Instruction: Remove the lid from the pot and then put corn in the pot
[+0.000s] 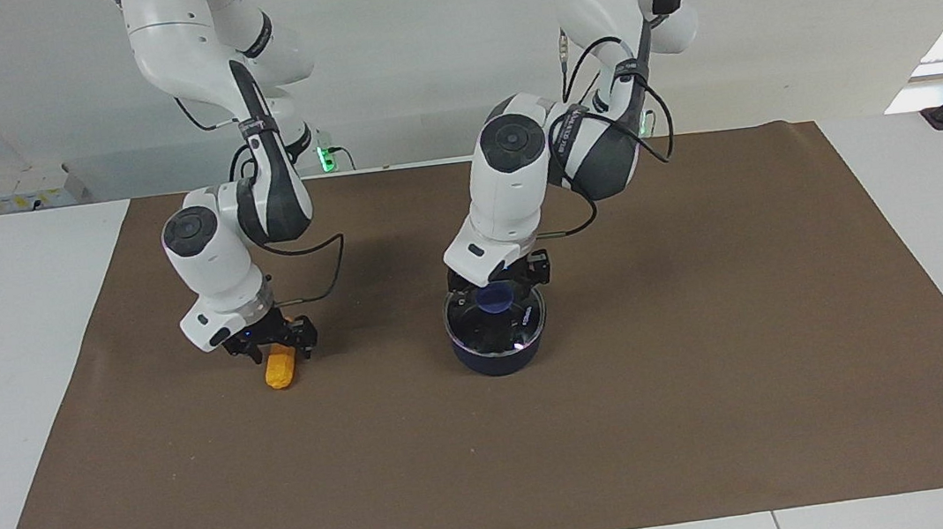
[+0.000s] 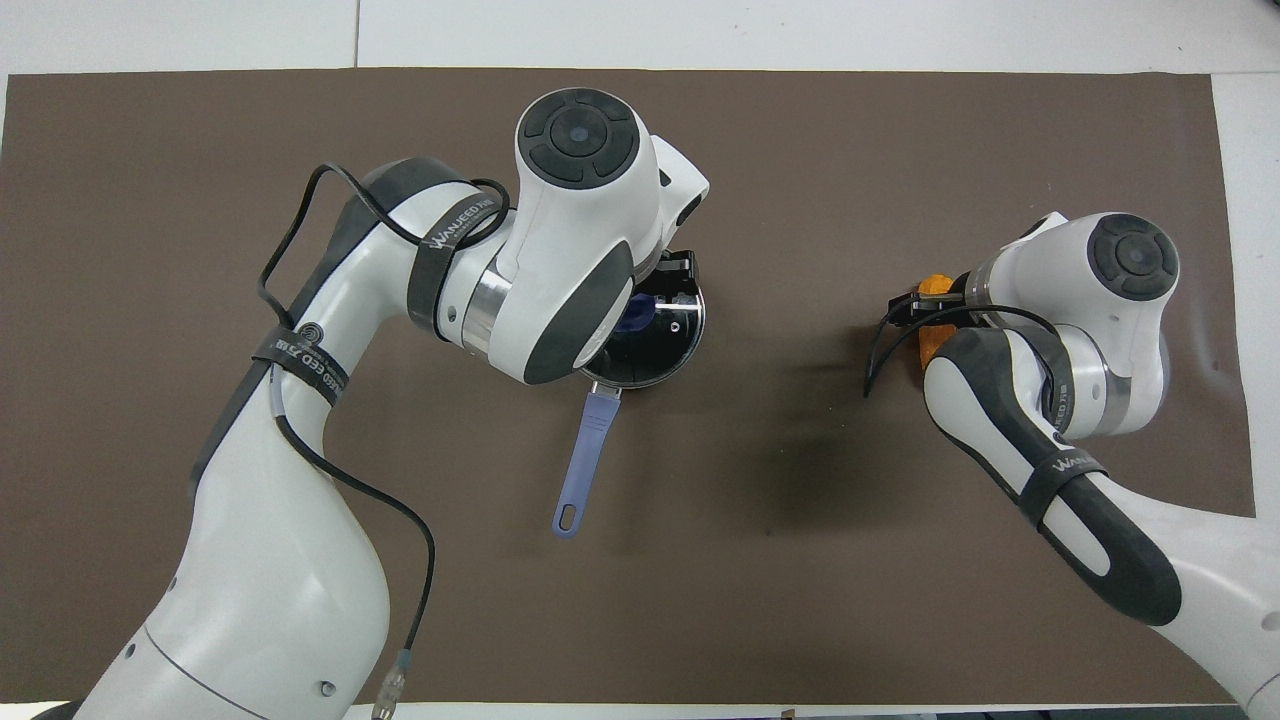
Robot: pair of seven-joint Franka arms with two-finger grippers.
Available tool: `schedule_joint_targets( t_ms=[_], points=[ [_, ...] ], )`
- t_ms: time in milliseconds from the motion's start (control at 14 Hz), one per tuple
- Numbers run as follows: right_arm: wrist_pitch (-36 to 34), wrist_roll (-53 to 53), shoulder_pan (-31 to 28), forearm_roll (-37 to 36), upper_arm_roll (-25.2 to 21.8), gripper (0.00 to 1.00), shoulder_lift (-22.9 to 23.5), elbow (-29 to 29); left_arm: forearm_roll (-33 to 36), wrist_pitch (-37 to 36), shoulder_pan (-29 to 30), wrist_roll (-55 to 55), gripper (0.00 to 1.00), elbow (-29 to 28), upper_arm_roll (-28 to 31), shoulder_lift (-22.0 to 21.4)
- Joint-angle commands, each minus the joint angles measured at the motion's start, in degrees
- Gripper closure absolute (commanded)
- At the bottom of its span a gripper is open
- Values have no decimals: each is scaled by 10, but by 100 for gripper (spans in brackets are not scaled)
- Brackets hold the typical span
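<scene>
The dark navy pot [image 1: 496, 359] stands mid-mat with the glass lid [image 1: 524, 321] on it. The lid's blue knob [image 1: 495, 299] shows at its centre. My left gripper [image 1: 496, 288] is still above the knob, and its wrist hides most of the lid in the overhead view [image 2: 672, 340]. The pot's long blue handle [image 2: 588, 450] points toward the robots. The orange-yellow corn [image 1: 279, 371] lies on the mat toward the right arm's end. My right gripper [image 1: 275, 344] is low over the corn's middle. In the overhead view only bits of the corn [image 2: 937, 285] show past that gripper [image 2: 925, 305].
A brown mat [image 1: 715, 379] covers most of the white table [image 1: 2, 353]. Cables loop off both wrists. Nothing else lies on the mat.
</scene>
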Motion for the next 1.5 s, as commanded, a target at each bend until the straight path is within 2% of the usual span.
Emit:
schedule_joint_targets(
  t_ms=[0,143,214,429,714,1071,1429],
  points=[
    [9,0,-5,1,4,33,2,-4,13,22,-10,-14,0,-30,9,-10],
    [1,-7,-1,-2,4,87,2,-3,14,23,-9,-14,0,-31,9,-11],
    [-1,-8,-2,-3,4,100,1,-3,14,23,-10,-14,0,-35,10,-11],
    [-25,-21,1,-7,4,100,1,7,14,35,-9,-15,0,-48,9,-15],
    [-89,-20,21,-8,3,100,5,59,13,44,-8,-14,0,-50,10,-15],
    [-124,-17,25,-8,3,100,12,94,14,36,-9,-14,1,-51,10,-16],
    [-153,-14,36,-8,3,100,15,118,14,29,-10,-15,17,-51,10,-18]
  ],
)
